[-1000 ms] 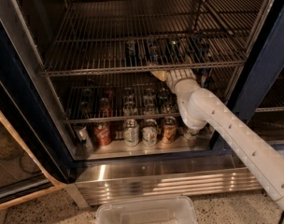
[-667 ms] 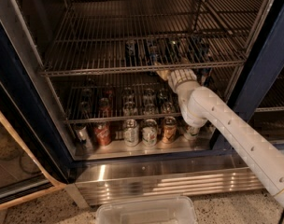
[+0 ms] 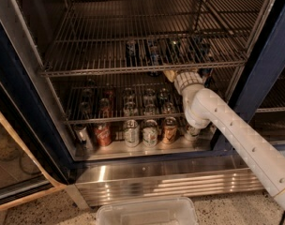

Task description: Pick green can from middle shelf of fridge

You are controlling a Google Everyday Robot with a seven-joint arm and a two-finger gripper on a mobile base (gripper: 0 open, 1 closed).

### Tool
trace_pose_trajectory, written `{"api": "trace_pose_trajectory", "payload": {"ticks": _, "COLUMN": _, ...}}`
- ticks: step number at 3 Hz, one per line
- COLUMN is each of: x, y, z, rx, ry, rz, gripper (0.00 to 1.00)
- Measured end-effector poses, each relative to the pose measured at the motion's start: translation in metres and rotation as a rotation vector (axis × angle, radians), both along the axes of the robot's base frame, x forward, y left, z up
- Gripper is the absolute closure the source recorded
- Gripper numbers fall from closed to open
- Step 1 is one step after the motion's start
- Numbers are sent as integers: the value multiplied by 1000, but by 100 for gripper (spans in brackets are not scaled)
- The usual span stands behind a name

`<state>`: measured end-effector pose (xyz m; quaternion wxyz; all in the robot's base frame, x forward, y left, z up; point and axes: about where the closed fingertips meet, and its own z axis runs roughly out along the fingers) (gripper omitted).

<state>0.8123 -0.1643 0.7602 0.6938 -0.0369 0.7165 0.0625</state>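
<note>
The fridge (image 3: 269, 74) stands open, with a dark blue frame and several wire racks. The middle shelf (image 3: 109, 69) is a chrome wire rack carrying a row of several small cans. A dark can (image 3: 175, 48) in that row looks like the green can, though its colour is hard to make out. Blue-labelled cans (image 3: 154, 51) stand to its left. My gripper (image 3: 172, 74) is at the shelf's front rail, just below and in front of the dark can. The rail partly hides it. The white arm (image 3: 236, 135) comes in from the lower right.
A lower wire rack (image 3: 133, 118) has more cans beneath it. A front row of cans stands on the fridge floor, including a red one (image 3: 103, 135). A shiny steel base panel (image 3: 166, 182) lies below. A clear plastic bin (image 3: 147, 212) sits on the floor in front.
The gripper and wrist have shifted slightly to the right and a little lower along the middle shelf's front rail. The cans have not moved.
</note>
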Motion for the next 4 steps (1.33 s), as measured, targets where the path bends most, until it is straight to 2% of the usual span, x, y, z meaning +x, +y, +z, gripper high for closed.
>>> {"api": "trace_pose_trajectory", "payload": {"ticks": 1, "x": 6, "y": -7, "z": -2, "rx": 2, "ry": 1, "rz": -27, "gripper": 33}}
{"api": "trace_pose_trajectory", "payload": {"ticks": 2, "x": 6, "y": -8, "z": -2, "rx": 2, "ry": 1, "rz": -28, "gripper": 20}}
{"api": "trace_pose_trajectory", "payload": {"ticks": 4, "x": 11, "y": -6, "z": 1, "rx": -3, "ry": -10, "rz": -23, "gripper": 35}}
